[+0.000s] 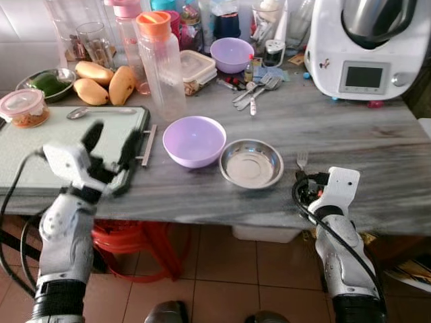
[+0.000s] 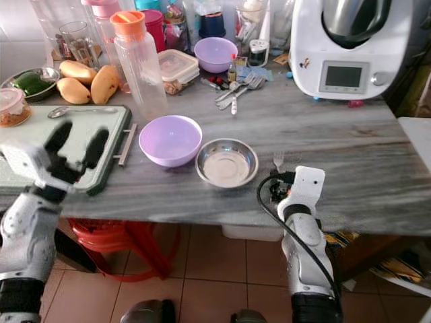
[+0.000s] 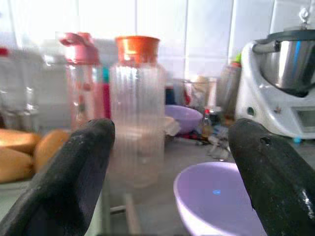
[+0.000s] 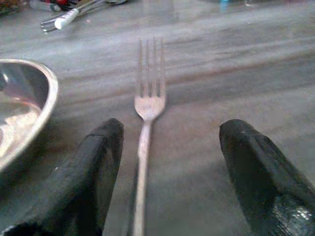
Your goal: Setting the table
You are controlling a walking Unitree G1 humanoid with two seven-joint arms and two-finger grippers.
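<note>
Counter: grey marbled worktop (image 1: pixel 350 134) against a tiled wall, crowded at the back with bottles, mangoes, a food processor (image 1: pixel 367 44) and a heap of spare cutlery (image 1: pixel 256 87).
Setting so far: a lilac bowl (image 1: pixel 194 140) near the front edge, a steel dish (image 1: pixel 251 163) just beside it on my right.
Fork: the fork (image 4: pixel 145 123) lies flat on the worktop just to the right of the dish, close but apart from its rim.
Fork axis: long axis runs front to back – tines point away from me toward the wall, handle comes back toward the counter edge.
Right gripper: my right gripper (image 4: pixel 167 172) sits at the counter edge with its fingers spread wide, one on each side of the handle, gripping nothing; the handle runs up the gap between them, nearer the finger on the dish side.
Key relation: the fork lies straight ahead along my right wrist's line, so its axis matches my reach – by my reckoning a close here would pinch the handle across its width.
Nearer arm: the right, plainly; the left is well away across the bowl.
Left gripper: my left gripper (image 1: pixel 108 145) hovers over the green board (image 1: pixel 40 148) at the left, fingers apart and empty, looking toward the bowl and an orange-capped bottle (image 3: pixel 137 108).
Risk: the handle is thin and flat on the stone, so I judge the fingers may slide over it.
</note>
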